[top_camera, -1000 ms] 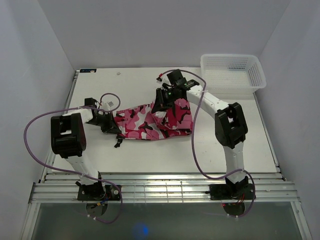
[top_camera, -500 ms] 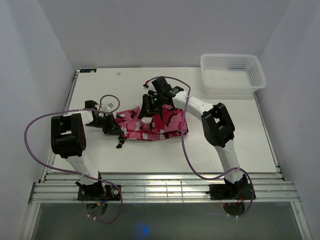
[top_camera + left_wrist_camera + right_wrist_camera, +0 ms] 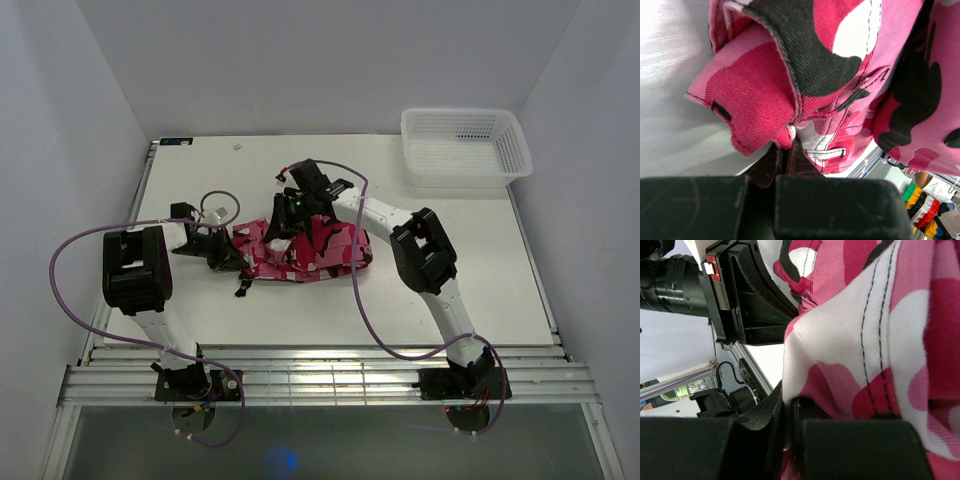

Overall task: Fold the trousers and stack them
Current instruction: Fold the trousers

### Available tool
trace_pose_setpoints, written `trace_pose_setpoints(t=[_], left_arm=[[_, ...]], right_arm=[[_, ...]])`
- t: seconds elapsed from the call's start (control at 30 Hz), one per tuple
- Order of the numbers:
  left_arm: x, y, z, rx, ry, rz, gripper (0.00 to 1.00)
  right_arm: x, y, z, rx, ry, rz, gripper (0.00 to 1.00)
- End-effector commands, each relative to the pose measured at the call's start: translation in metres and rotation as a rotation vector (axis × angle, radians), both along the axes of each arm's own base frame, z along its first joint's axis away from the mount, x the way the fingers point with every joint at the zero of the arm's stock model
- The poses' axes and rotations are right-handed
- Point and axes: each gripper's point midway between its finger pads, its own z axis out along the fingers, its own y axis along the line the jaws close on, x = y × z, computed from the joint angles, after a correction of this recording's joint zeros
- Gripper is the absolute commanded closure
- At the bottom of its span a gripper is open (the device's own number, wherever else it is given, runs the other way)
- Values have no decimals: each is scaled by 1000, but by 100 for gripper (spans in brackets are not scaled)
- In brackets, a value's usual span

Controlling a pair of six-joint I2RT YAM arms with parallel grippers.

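You are holding the trousers [image 3: 335, 252] bunched left of centre on the surface [image 3: 480, 250], mid-fold. The left gripper [image 3: 238, 262] jaws are pinching the left edge, and the right gripper [image 3: 276, 228] jaws are clamping a raised flap nearby. Flattening and stacking are waiting.

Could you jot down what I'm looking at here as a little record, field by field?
Cloth: pink camouflage trousers, bunched mid-table
Left jaws: shut on the trousers' left edge
Right jaws: shut on the trousers, close to the left jaws
Basket: white mesh basket, far right corner, apart from the trousers
Surface: white table
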Motion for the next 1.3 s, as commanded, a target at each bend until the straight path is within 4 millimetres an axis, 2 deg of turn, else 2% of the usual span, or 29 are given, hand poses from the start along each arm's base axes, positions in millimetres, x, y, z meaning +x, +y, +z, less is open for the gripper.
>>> trace_pose_setpoints(t=[0.0,0.2,0.4,0.43,0.47,0.53,0.57,0.63,0.67,0.7,0.73,0.77,0.83,0.87,0.9,0.93,1.0,1.03,1.1,1.13,1.17,1.2,1.23,1.27], left_arm=[[-9,4,-16,59,19,-9,100],[-10,5,-18,60,24,-7,100],[-8,4,-12,56,7,-8,99],[-8,4,-7,54,-7,-10,89],[-7,4,-3,52,-19,-10,83],[-8,6,4,62,-34,-9,72],[-6,9,14,72,-62,-3,61],[-6,20,21,121,-72,7,49],[-5,26,28,151,-89,13,39],[-2,34,34,177,-110,16,36],[-7,44,37,186,-79,42,33],[-8,50,41,193,-91,36,32],[-12,65,53,202,-97,57,29],[-13,70,57,202,-98,65,29],[-14,76,62,206,-109,73,28],[-20,86,64,207,-98,90,28],[-19,95,74,195,-121,108,28],[-17,105,83,197,-147,125,28],[-11,104,97,157,-195,130,28],[-8,101,104,130,-216,121,28],[2,96,121,80,-273,113,27],[8,93,127,61,-287,120,25],[17,88,133,54,-317,107,21],[23,83,134,46,-319,96,20]], right_arm=[[-3,20,39,91,-34,15,92],[-14,30,45,106,-26,26,92],[-12,34,29,93,-31,28,92],[-10,36,20,86,-32,31,92],[-9,38,20,96,-42,41,92],[-9,40,12,107,-53,68,83],[-9,41,13,118,-64,77,74],[-9,43,12,124,-75,85,71],[-7,44,14,133,-92,84,63],[-4,45,18,139,-107,82,55],[-3,47,20,146,-117,82,47],[-2,49,25,164,-129,90,34],[1,54,41,207,-164,101,25],[0,55,49,231,-177,112,15],[1,57,58,253,-194,120,11],[0,58,74,290,-227,129,10],[-4,57,94,336,-259,158,5],[-8,55,113,371,-293,183,2],[-12,50,130,407,-357,226,2],[-11,42,146,431,-394,238,2],[-12,36,153,444,-407,257,2],[-7,28,157,447,-432,262,2],[-6,18,171,462,-458,260,2],[8,-1,171,443,-450,239,6]])
